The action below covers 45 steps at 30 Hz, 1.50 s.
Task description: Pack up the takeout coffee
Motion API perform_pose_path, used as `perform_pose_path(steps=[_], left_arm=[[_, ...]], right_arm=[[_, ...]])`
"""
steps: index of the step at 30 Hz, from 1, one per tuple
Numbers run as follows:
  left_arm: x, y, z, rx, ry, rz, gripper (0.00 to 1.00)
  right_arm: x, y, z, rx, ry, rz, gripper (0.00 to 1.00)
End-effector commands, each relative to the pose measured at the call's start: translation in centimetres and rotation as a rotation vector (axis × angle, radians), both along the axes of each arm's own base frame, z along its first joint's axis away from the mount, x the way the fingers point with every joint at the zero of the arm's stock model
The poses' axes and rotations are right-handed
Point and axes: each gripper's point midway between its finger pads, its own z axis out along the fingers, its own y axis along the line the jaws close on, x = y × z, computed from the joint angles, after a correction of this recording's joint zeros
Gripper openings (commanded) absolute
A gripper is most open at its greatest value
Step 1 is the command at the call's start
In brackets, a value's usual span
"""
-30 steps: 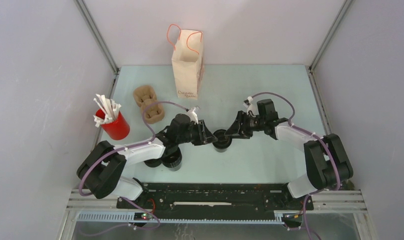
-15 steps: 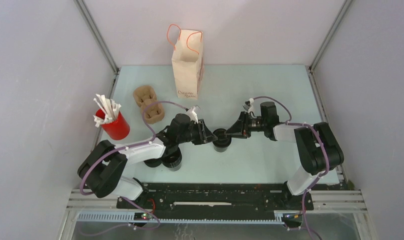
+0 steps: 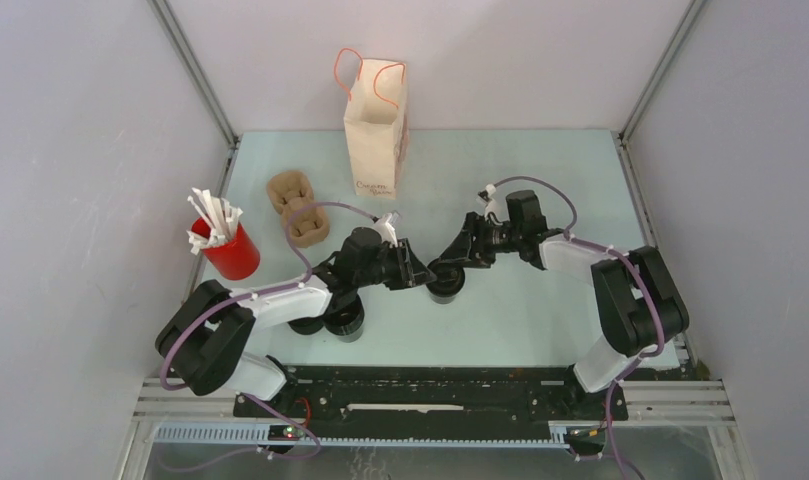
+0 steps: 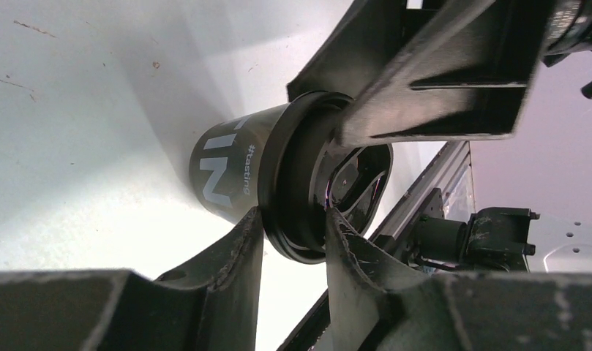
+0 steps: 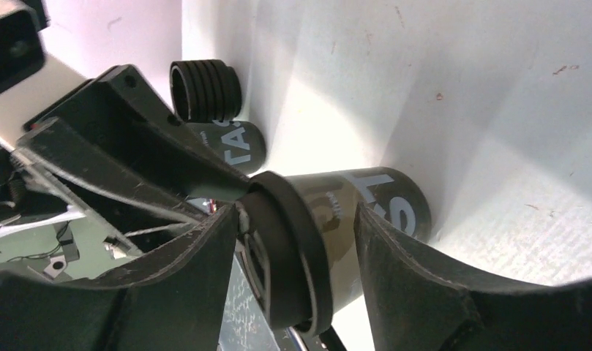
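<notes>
The small black cylindrical cup (image 4: 227, 172) with its round black lid (image 4: 289, 183) stands upright on the pale green table (image 3: 550, 170), right between both end effectors. The left end effector (image 4: 293, 234) pinches the lid's rim from either side. The right end effector (image 5: 296, 219) stands open astride the lid's edge, one finger over its top.

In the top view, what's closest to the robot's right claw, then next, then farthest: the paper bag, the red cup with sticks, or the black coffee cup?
1. The black coffee cup, mid-table, right at the right gripper.
2. The paper bag, standing at the back.
3. The red cup, far left side.
</notes>
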Motion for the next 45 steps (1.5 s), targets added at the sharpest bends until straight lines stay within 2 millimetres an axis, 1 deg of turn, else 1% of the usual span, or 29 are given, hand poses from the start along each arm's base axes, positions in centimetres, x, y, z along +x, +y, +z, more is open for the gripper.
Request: perform_pose_path(steps=[1, 6, 9, 10, 12, 14, 16, 19, 21, 22, 24, 27, 28, 30, 32, 35, 37, 38, 41, 42, 45], left_arm=[[-2.1, 2.3, -5.5, 0.188, 0.105, -0.019, 0.37], [-2.1, 2.4, -5.7, 0.192, 0.11, -0.013, 0.37], [-2.1, 2.6, -6.1, 0.203, 0.126, -0.002, 0.36], [-2.2, 2.6, -6.2, 0.206, 0.129, -0.001, 0.36], [-2.2, 2.8, -6.3, 0.212, 0.132, 0.005, 0.36], [-2.2, 2.9, -6.5, 0.217, 0.136, 0.01, 0.36], [-2.2, 3.1, -6.6, 0.224, 0.141, 0.021, 0.35], [-2.1, 3.3, -6.9, 0.237, 0.149, 0.033, 0.35], [-2.0, 3.3, -7.0, 0.245, 0.154, 0.038, 0.35], [-2.1, 3.5, -7.1, 0.254, 0.158, 0.041, 0.35], [-2.1, 3.6, -7.4, 0.265, 0.169, 0.044, 0.35], [-2.0, 3.7, -7.8, 0.282, 0.179, 0.053, 0.35], [-2.0, 3.8, -7.8, 0.283, 0.18, 0.056, 0.35], [-2.0, 3.7, -7.7, 0.278, 0.174, 0.053, 0.35], [-2.1, 3.6, -7.4, 0.268, 0.164, 0.046, 0.35], [-2.3, 3.1, -6.9, 0.254, 0.148, 0.017, 0.35], [-2.4, 2.7, -6.3, 0.237, 0.129, -0.002, 0.35], [-2.3, 2.4, -6.0, 0.226, 0.119, -0.007, 0.35], [-2.1, 1.4, -4.0, 0.173, 0.084, -0.025, 0.37], [-2.0, 1.1, -3.5, 0.162, 0.075, -0.028, 0.38], [-1.8, 0.8, -2.3, 0.143, 0.054, -0.028, 0.42]], right_arm=[[-0.1, 0.4, -2.0, -0.043, 0.037, 0.013, 0.64], [-0.9, -0.2, -4.7, -0.047, 0.088, -0.007, 0.53], [-0.7, -0.7, -6.5, -0.026, 0.136, -0.045, 0.42], [-0.7, -0.8, -6.9, -0.03, 0.144, -0.05, 0.4], [-1.0, -0.8, -7.8, -0.056, 0.137, -0.054, 0.39], [-1.2, -1.3, -9.1, -0.098, 0.137, -0.072, 0.39], [-1.8, -1.6, -10.1, -0.111, 0.158, -0.079, 0.4], [-1.9, -2.3, -11.2, -0.144, 0.216, -0.131, 0.38], [-1.7, -3.5, -12.4, -0.207, 0.268, -0.195, 0.32], [-1.6, -4.1, -12.9, -0.252, 0.282, -0.214, 0.31], [-1.8, -5.3, -14.1, -0.344, 0.292, -0.253, 0.31], [-2.8, -6.2, -15.6, -0.464, 0.314, -0.249, 0.33], [-3.0, -6.2, -15.7, -0.496, 0.302, -0.239, 0.34], [-3.3, -5.7, -15.3, -0.502, 0.272, -0.212, 0.35], [-3.2, -4.7, -13.8, -0.445, 0.227, -0.187, 0.37], [-2.9, -3.0, -10.4, -0.35, 0.149, -0.143, 0.42], [-2.3, -1.9, -7.7, -0.268, 0.085, -0.121, 0.5], [-2.3, -1.7, -6.4, -0.243, 0.059, -0.117, 0.52], [-2.3, -1.7, -4.1, -0.214, 0.002, -0.117, 0.6], [-2.7, -1.8, -3.9, -0.219, 0.012, -0.112, 0.63], [-2.6, -1.8, -2.7, -0.196, -0.018, -0.11, 0.73]])
